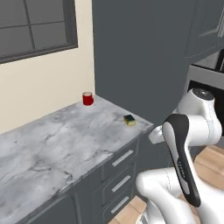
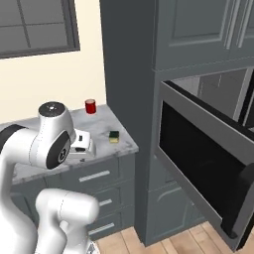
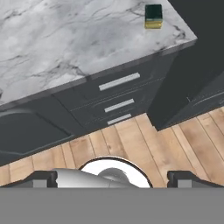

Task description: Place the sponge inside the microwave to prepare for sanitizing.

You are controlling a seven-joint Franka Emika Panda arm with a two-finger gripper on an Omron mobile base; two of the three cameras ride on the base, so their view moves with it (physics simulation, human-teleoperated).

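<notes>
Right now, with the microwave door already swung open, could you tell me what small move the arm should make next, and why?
Probably carry the open gripper forward and up over the counter edge, toward the sponge. The sponge lies untouched near the counter's corner beside the tall cabinet, while the hand hangs out over the wooden floor in front of the drawers. The microwave stands open, so fetching the sponge seems the step left.

A grey marble counter (image 1: pixel 65 140) stands on dark grey drawers (image 1: pixel 120 175) with silver handles. Behind it are a cream wall (image 1: pixel 48 87) and a dark-framed window (image 1: pixel 35 26). A tall grey cabinet (image 2: pixel 129 74) (very plain) stands beside, over a wooden floor (image 3: pixel 131 140).
</notes>
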